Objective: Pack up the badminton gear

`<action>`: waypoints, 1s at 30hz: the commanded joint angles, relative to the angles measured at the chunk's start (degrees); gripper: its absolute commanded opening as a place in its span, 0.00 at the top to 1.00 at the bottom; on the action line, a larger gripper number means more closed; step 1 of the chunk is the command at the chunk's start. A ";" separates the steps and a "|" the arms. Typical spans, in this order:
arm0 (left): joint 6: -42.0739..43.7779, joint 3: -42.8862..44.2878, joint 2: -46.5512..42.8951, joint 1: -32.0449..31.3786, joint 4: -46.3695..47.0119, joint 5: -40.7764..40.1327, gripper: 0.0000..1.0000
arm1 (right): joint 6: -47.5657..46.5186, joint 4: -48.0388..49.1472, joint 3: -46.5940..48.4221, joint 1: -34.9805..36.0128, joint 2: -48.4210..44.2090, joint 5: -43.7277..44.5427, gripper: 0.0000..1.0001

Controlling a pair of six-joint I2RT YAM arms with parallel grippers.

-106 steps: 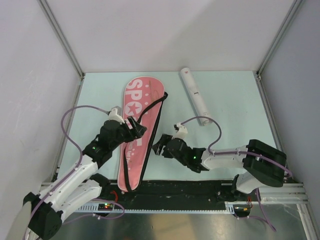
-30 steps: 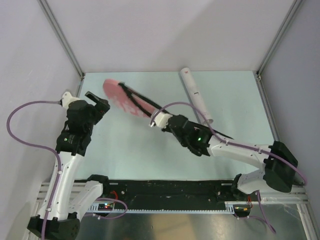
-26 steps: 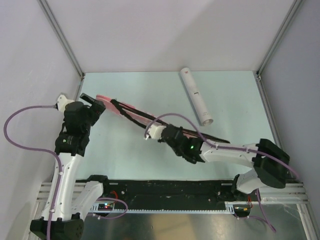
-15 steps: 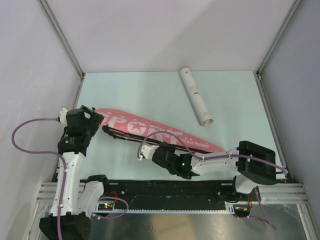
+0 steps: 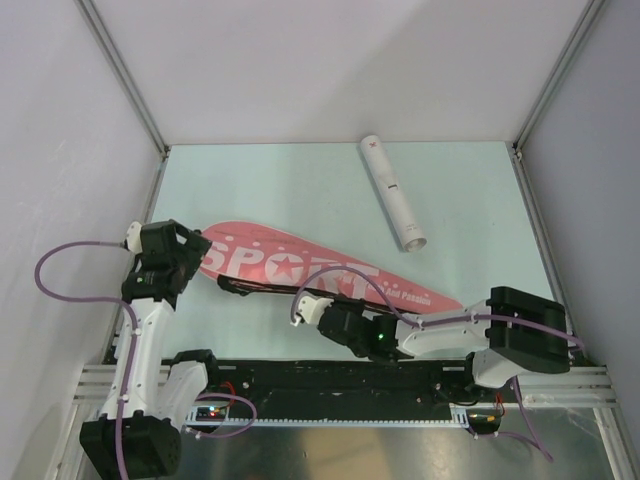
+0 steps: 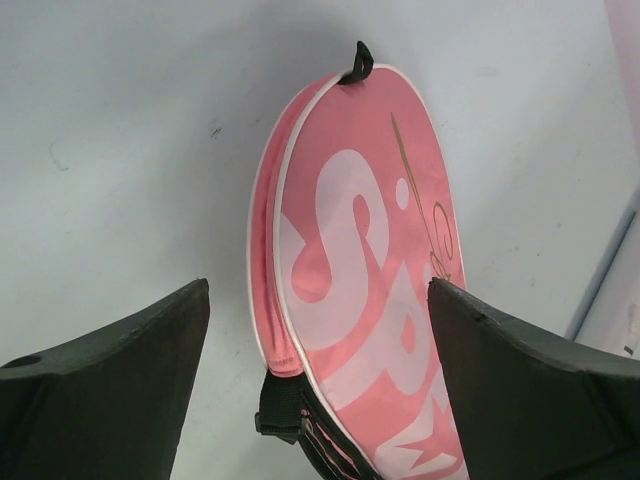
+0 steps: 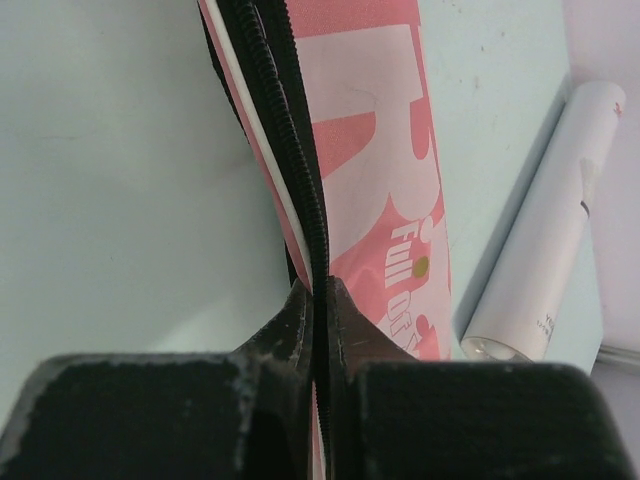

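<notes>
1. Since it was swung round from lying near-to-far between the arms, the bag (image 5: 290,265) is now laid flat across the near half of the table (image 5: 480,200). Its broad head is at the left, its narrow end at the right, and its lettering faces up.
2. A black strip (image 7: 285,150) along the bag's near edge is pinched by the right gripper (image 7: 320,298), whose jaws are closed to a sliver on it about midway along. That strip is the zip.
3. The left gripper (image 6: 318,290) is spread wide at the head end. The head is seen between its fingers, but nothing is held and no contact is shown.
4. The tube (image 5: 393,195) has been left where it was, at the far right and well apart from the bag. The bag is therefore judged to have been only turned and set down. With the tube not yet stowed, the packing is taken as unfinished.
5. No racket or shuttlecock is seen in any view, and whether they are already inside the bag or the tube cannot be told. How far the bag is closed is not shown either. Part of its near edge is covered by the right arm in the top view, and its narrow end is hard to make out.
</notes>
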 commanded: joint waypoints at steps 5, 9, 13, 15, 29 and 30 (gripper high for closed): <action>2.63 -0.34 -0.33 0.77 0.68 0.23 0.03 | 4.53 2.05 -2.96 -0.67 -7.31 0.11 1.00; 3.82 -0.83 1.51 0.81 1.02 2.21 0.02 | 5.56 2.96 -5.59 -1.59 -10.43 -1.20 1.00; 3.82 -1.05 2.94 0.77 1.99 3.78 0.06 | 5.33 3.53 -8.17 -2.11 -14.06 -3.28 1.00; 3.24 -1.49 3.24 0.78 3.09 4.02 0.12 | 5.24 3.31 -9.00 -2.42 -15.56 -4.26 1.00; -1.12 -6.41 5.83 0.79 9.03 10.45 0.45 | 5.98 3.87 -9.97 -3.62 -19.30 -8.38 1.00; -1.78 -6.63 5.26 0.79 9.01 10.23 0.52 | 6.55 3.86 -9.69 -3.64 -19.37 -8.46 0.99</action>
